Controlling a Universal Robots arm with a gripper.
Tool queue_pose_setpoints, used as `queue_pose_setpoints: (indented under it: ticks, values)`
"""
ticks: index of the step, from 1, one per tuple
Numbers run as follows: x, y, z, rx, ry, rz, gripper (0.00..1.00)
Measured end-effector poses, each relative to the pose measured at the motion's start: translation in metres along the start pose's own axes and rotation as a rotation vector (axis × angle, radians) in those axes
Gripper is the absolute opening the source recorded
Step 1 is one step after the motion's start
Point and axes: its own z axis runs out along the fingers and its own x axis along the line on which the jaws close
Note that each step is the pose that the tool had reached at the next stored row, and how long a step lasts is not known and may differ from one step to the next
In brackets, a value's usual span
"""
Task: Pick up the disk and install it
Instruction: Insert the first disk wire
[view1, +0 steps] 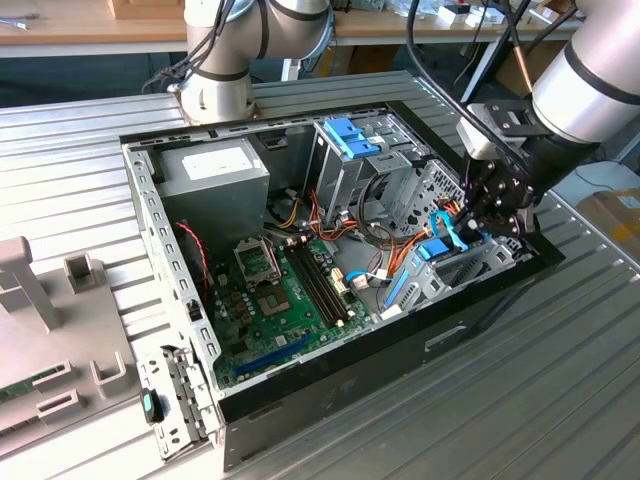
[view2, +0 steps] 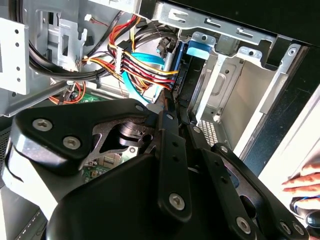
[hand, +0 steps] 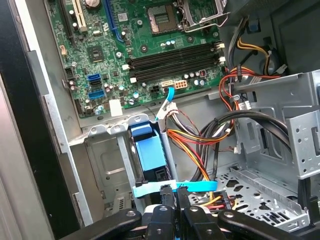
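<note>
The disk (hand: 150, 155), a dark drive in a bright blue carrier, stands on edge in a metal bay (hand: 107, 165) at the corner of the open computer case (view1: 150, 230). In the exterior view its blue top (view1: 434, 250) shows at the case's right end. In the second wrist view its blue end tab (view2: 197, 50) lies beyond the fingers. My gripper (hand: 175, 194) (view1: 488, 218) (view2: 178, 111) sits right at the disk's near end, its black fingers drawn together with no visible gap. A flat blue cable (hand: 200, 186) crosses just ahead of the fingertips.
Bundled red, yellow and black wires (hand: 200, 140) run beside the bay. The green motherboard (view1: 290, 290) fills the case floor, and a blue-topped drive cage (view1: 355, 140) stands at the back. A second arm's base (view1: 215, 85) is behind the case. A person's hand (view2: 302, 181) rests outside it.
</note>
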Motion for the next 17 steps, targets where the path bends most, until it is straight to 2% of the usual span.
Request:
queue_pose_setpoints:
  ticks: [10,17]
  values:
    - [0.0008,0.0002,0.0048,0.0,0.0001,0.0,0.15]
    - [0.0001,0.0001,0.0008,0.0002,-0.0002,0.001,0.15]
